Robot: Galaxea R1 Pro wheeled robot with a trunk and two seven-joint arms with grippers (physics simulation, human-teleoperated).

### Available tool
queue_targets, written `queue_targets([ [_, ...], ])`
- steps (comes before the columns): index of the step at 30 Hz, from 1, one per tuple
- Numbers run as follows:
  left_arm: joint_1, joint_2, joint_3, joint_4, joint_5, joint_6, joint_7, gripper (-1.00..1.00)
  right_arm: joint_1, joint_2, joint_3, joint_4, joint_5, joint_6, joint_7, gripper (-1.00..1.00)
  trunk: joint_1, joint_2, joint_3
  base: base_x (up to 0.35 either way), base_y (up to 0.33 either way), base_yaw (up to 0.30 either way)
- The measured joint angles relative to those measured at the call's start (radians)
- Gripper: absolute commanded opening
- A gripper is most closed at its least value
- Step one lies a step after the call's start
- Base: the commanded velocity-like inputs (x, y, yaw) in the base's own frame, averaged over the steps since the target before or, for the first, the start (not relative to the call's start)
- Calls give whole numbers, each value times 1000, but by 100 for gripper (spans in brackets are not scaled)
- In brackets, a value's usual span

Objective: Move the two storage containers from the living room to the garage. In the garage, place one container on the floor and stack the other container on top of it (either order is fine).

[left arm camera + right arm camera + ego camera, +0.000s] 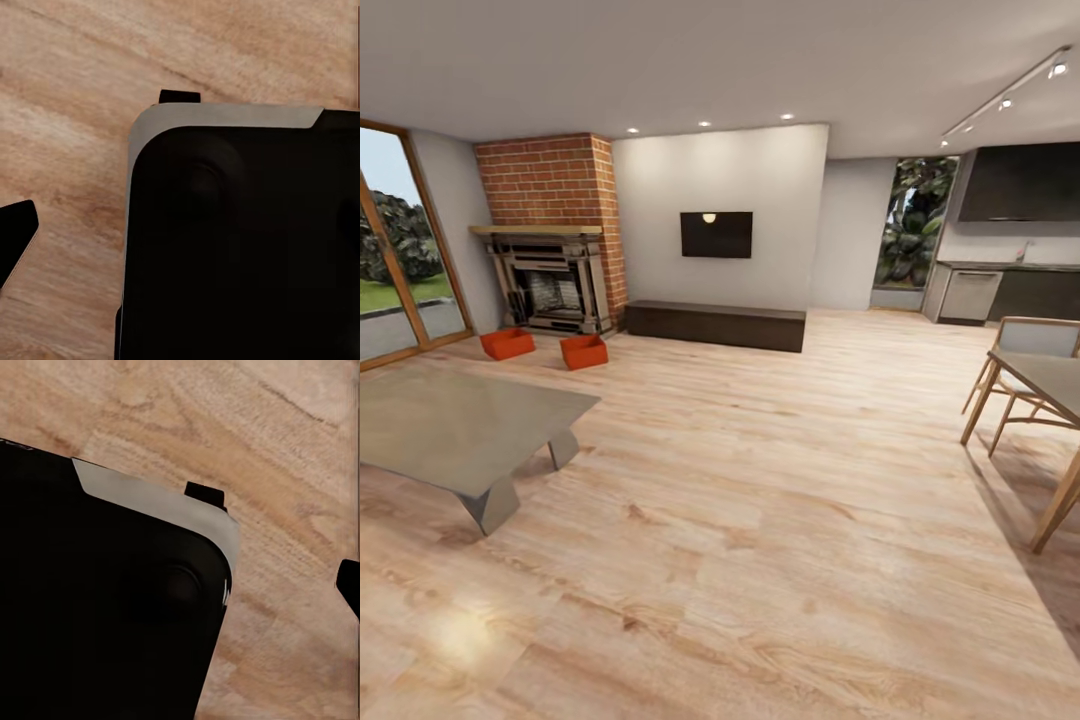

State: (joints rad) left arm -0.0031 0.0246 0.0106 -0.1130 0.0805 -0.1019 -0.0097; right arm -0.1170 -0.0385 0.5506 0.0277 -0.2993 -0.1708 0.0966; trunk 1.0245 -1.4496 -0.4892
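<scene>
Two orange-red storage containers (507, 343) (583, 351) sit side by side on the light wood floor of the living room, far off at the left, in front of the brick fireplace (550, 285). They stand apart from each other, open tops up. In the left wrist view one black fingertip (16, 238) of my left gripper (180, 232) shows at the picture's edge over the wood floor. In the right wrist view a fingertip (349, 585) of my right gripper (180, 585) does the same. Nothing is held. My dark base (240, 247) hides each second finger.
A low grey coffee table (460, 425) stands near left, between me and the containers. A long dark bench (715, 325) lies under the wall TV. A wooden dining table and chair (1030, 385) are at the right. Glass doors (400, 260) line the left wall.
</scene>
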Motion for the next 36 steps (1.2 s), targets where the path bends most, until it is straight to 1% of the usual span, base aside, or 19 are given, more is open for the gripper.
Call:
queue_targets([
  [36, 0, 0, 0, -1, 1, -1, 0, 100, 0, -2, 0, 0, 0, 1, 0, 100, 0, 0, 0, 322, 0, 0],
])
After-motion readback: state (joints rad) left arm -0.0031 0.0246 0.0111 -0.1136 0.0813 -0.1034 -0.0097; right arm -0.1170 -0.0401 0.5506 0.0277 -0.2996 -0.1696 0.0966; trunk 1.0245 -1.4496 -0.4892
